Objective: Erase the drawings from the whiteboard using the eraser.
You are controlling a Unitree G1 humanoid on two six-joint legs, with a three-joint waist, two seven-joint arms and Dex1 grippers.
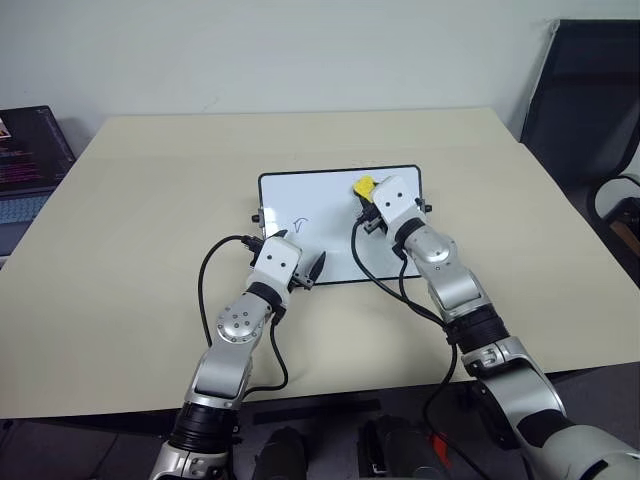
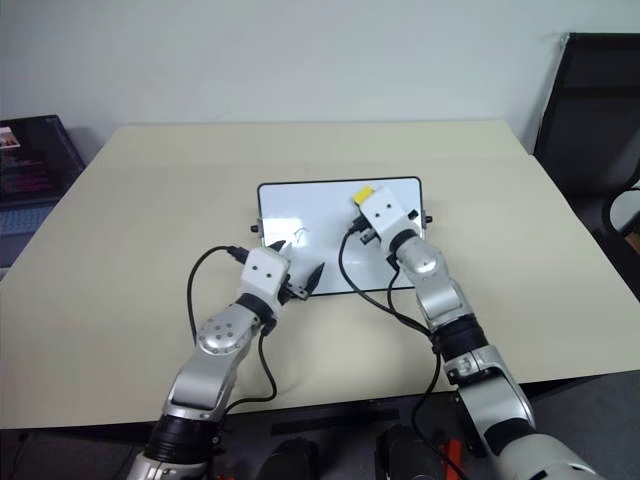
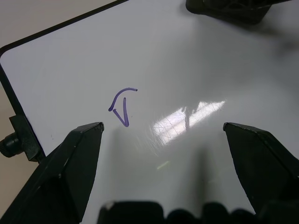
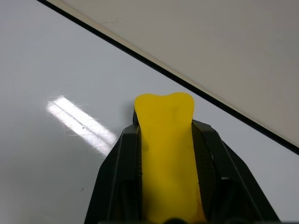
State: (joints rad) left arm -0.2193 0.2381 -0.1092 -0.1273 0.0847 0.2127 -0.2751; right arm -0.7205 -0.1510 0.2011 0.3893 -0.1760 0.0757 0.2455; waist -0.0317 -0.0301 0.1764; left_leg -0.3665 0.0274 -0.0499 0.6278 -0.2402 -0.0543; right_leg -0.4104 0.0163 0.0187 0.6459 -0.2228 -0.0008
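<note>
A: What is the biggest thing here?

B: A broad, pale beige rectangular table (image 1: pixel 130 230). On it, towards the far middle, lies the small glossy white whiteboard (image 1: pixel 330 215) with a thin black frame, rounded corners and a little black knob on each short side.

A: And beyond the table?

B: A dark laptop (image 1: pixel 28 160) with a lit screen sits off the table's left edge, and a black chair (image 1: pixel 585 110) stands at the far right.

A: Where are the arms?

B: Both reach over the board. The right gripper (image 1: pixel 366 188) is near the board's far edge, right of centre, and its two black fingers are clamped on the small yellow block eraser (image 4: pixel 166 154). In the right wrist view the eraser's tip stands just short of the black frame line.

A: Is the eraser pressed to the board?

B: I cannot tell whether it touches the surface.

A: The left gripper?

B: The left gripper (image 3: pixel 163 135) sits at the board's near left part, fingers spread wide apart, holding nothing.

A: Any ink to see?

B: One small dark blue-purple scribble (image 3: pixel 122 105), a curl with a pointed "V", lies just ahead of the left fingers, near the board's left short side. It is well apart from the eraser.
</note>
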